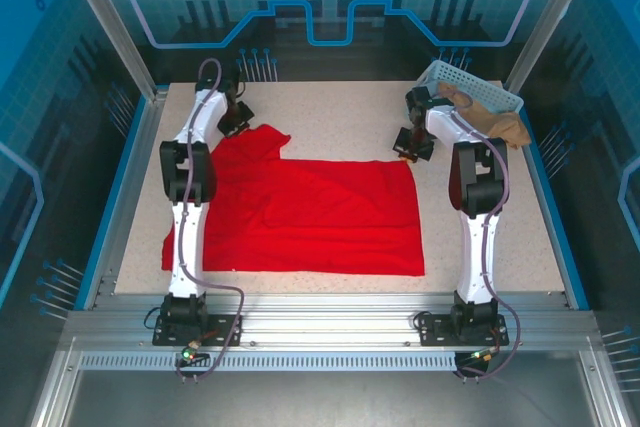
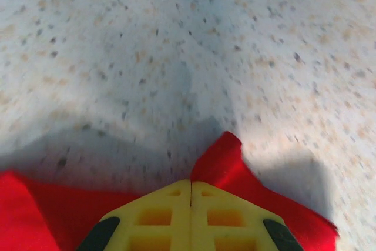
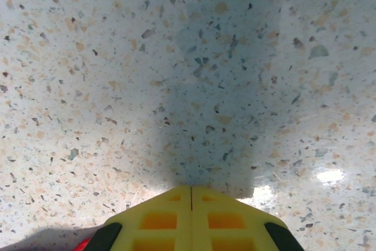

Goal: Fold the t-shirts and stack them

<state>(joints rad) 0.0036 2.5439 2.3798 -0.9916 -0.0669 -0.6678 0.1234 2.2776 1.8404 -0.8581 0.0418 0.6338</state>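
The red t-shirt lies spread flat on the speckled table, a broad, roughly rectangular sheet covering the middle of the surface between the two arms; its near edge runs close to the table's near edge, its right edge sits just inside the right arm, and a lobe of cloth juts out at the far left corner; from above, its left side passes under the left arm and shows again beyond it as a red flap.

The left gripper sits at that far left lobe; in the left wrist view its yellow fingers are pressed together with only a thin seam between them, and red cloth bunches on both sides of the left gripper, with a peak standing up just right of the tip; it looks clenched on the shirt's edge.

The right gripper rests at the shirt's far right corner; in the right wrist view the right gripper has its fingers closed tight over bare table; a sliver of red shows at the bottom left, and I cannot tell whether any cloth is pinched.

A pale blue basket stands tilted at the far right corner, just beyond the right arm, with tan cloth inside.
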